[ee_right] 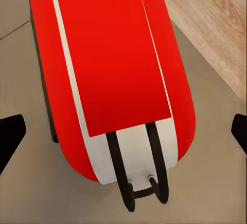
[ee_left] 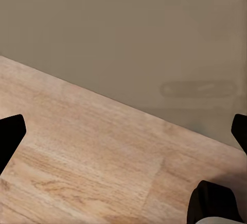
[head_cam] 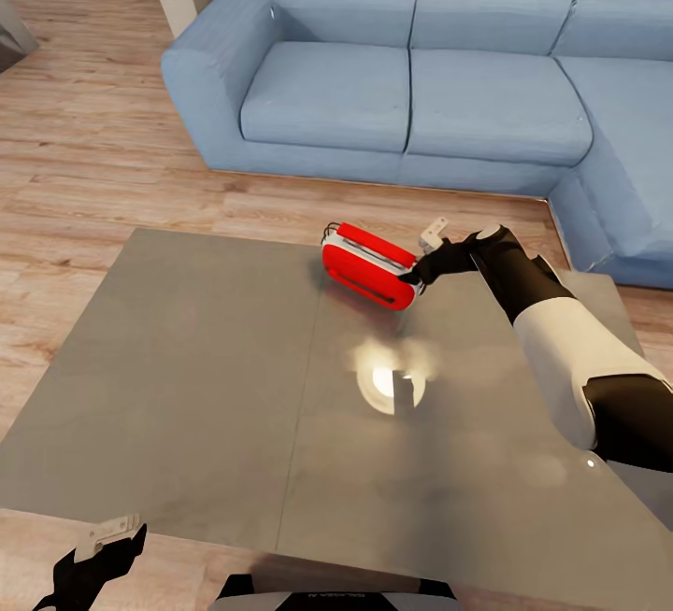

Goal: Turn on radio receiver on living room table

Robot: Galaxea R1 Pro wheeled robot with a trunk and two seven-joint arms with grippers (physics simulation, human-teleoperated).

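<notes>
My head camera looks forward and down across the table (head_cam: pixel 187 359) toward the sofa (head_cam: pixel 411 88). My right wrist camera sits very close over the radio receiver (ee_right: pixel 113 75), facing down onto it and the grey top beneath; both views share that radio. My left wrist camera faces the wood floor (ee_left: pixel 77 167) and what seems to be the table's edge, fairly close.
</notes>
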